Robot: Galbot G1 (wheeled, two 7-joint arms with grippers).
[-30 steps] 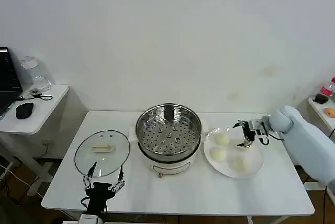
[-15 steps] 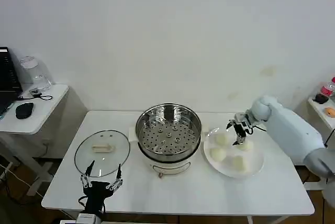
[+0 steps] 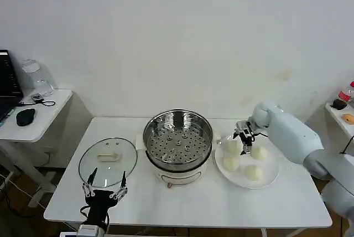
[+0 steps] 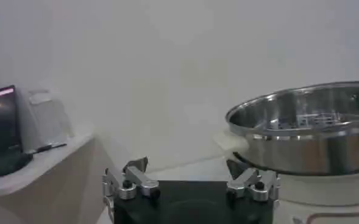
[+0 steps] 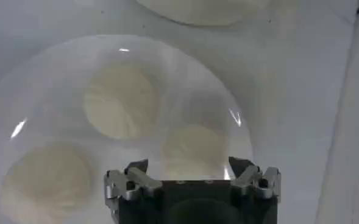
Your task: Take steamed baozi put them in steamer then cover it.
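Right claw (image 3: pixel 244 139) gapes over round baozi (image 3: pixel 230 163); no long axis.

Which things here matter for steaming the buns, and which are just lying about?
For the job: baozi on the white plate, steamer, glass cover, open right hand over the plate.

Lying about: mouse, jar, bottle.

Head view: right gripper (image 3: pixel 244 140) covers part of the rear-left steamed baozi (image 3: pixel 232 146) on the white plate (image 3: pixel 269 179); right wrist view blurs the buns to pale patches, one cut by the frame edge; left wrist view cuts off the steamer (image 4: pixel 301 131) at the edge.
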